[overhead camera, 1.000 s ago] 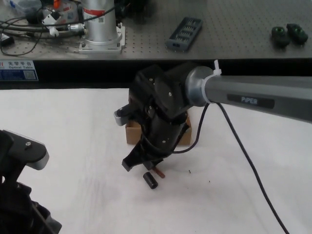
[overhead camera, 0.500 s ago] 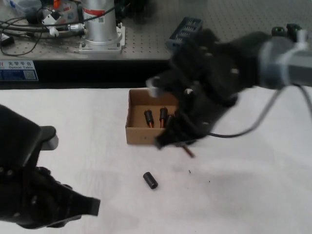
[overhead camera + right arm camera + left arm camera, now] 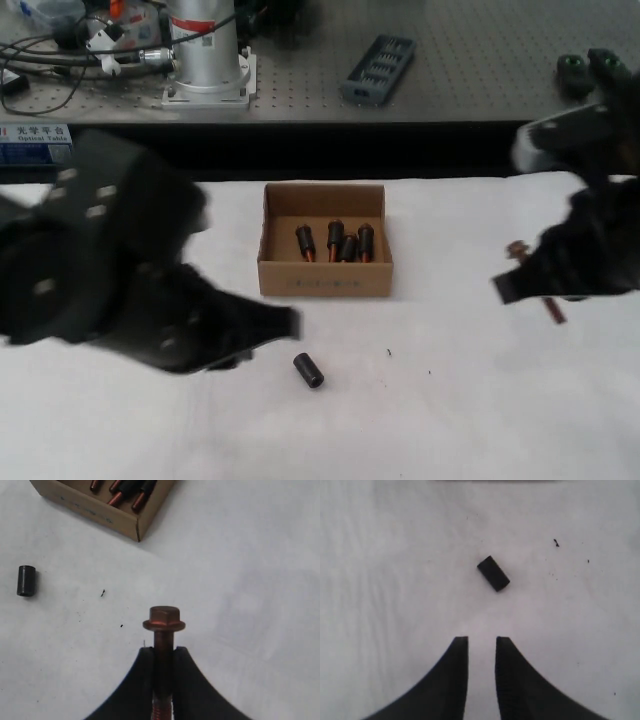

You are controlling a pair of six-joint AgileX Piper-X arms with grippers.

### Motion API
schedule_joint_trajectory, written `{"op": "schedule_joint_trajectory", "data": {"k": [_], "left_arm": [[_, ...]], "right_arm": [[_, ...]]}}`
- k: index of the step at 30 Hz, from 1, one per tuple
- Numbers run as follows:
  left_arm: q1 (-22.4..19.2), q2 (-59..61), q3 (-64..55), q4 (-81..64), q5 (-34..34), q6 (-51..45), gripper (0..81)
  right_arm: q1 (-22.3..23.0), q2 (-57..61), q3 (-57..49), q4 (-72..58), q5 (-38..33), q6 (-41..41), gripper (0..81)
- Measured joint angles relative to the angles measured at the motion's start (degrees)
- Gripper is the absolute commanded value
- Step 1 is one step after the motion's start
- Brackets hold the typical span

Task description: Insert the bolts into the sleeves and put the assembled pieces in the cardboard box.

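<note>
From above and behind, the cardboard box (image 3: pixel 325 279) sits at the middle of the white-covered table (image 3: pixel 450 420), with four assembled pieces (image 3: pixel 335 238) lying side by side inside it. A loose black sleeve (image 3: pixel 309 370) lies on the table just in front of the box, apart from it. The left arm (image 3: pixel 100 270) is a dark blur at the left side, its tip near the sleeve but not touching it; its fingers cannot be made out here. The right arm (image 3: pixel 600 240) is well off to the right of the box, partly cut off by the edge. A copper-coloured bolt (image 3: pixel 552 312) sticks out of it at a slant, the middle of its shaft hidden by the arm's dark end.

On the left wrist view, the left gripper (image 3: pixel 481 641) hangs over bare table with its fingers a narrow gap apart and nothing between them. The sleeve lies on its side ahead of the tips, untouched. The fingers' bases are cut off by the frame.

On the right wrist view, the right gripper (image 3: pixel 163 652) is clamped on the bolt's shaft just under the flanged hex head, which stands clear of the fingertips. The threaded end shows between the fingers and runs off the bottom of the frame. Beyond lie the sleeve and one corner of the box, whose pieces are cut off at the edge so that only their ends show.
</note>
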Motion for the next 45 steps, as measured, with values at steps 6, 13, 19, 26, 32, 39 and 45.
{"op": "schedule_joint_trajectory", "data": {"k": [6, 13, 19, 26, 32, 39, 45], "left_arm": [[-3.77, 10.54, -8.32, -0.08, -4.31, -0.66, 15.0], [-3.96, 20.07, -16.01, 0.77, -6.76, -6.19, 15.0], [-4.06, 23.63, -19.86, 5.46, -10.76, -8.72, 15.0], [-4.69, 26.86, -22.90, 8.69, -12.84, -15.24, 15.0], [-5.55, 27.82, -23.11, 8.64, -12.50, -17.44, 15.0], [-5.55, 27.82, -23.11, 7.85, -12.50, -17.53, 19.0], [-5.55, 27.82, -23.11, 8.04, -15.20, -17.97, 47.0]], "right_arm": [[-1.12, -8.36, 3.74, 0.37, 0.00, 0.90, 3.6], [-2.63, -19.55, 5.06, 4.18, 2.15, 0.90, 3.6], [-4.37, -24.90, 5.06, 5.41, 3.50, 1.23, 3.6], [-4.85, -31.08, 6.19, 5.53, 3.51, 1.36, 3.6], [-4.85, -34.04, 8.26, 6.04, 3.51, 2.32, 3.6], [-4.85, -34.04, 8.26, 6.02, 3.51, 3.48, 3.6], [-4.85, -34.04, 8.26, 6.02, 3.51, 3.61, 3.6]]}}
